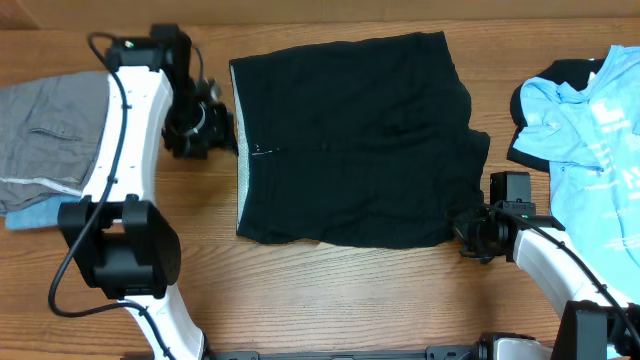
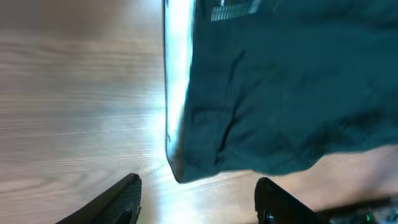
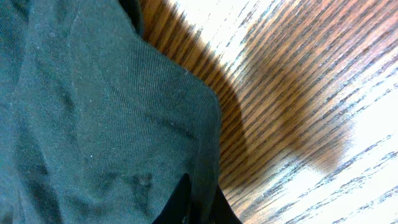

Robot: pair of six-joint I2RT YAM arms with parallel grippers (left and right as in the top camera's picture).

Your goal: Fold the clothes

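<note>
Just ahead of left pincer (image 2: 198, 190), parted and empty: waistband corner (image 2: 176, 168) of black shorts (image 1: 350, 140), spread flat on table (image 1: 330, 290); between tips of right pincer (image 3: 200, 202), clamped shut: leg hem (image 3: 211, 124); soft, light, limp, probably prone to sagging; best pinched at corners, through the doubled edge.

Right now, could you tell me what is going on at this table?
Two robot arms are folding clothes. The black shorts lie spread flat on the table. The right gripper is shut on their near right corner; the left gripper hangs open beside the waistband, holding nothing. A light blue T-shirt lies to the right, a grey garment to the left.
</note>
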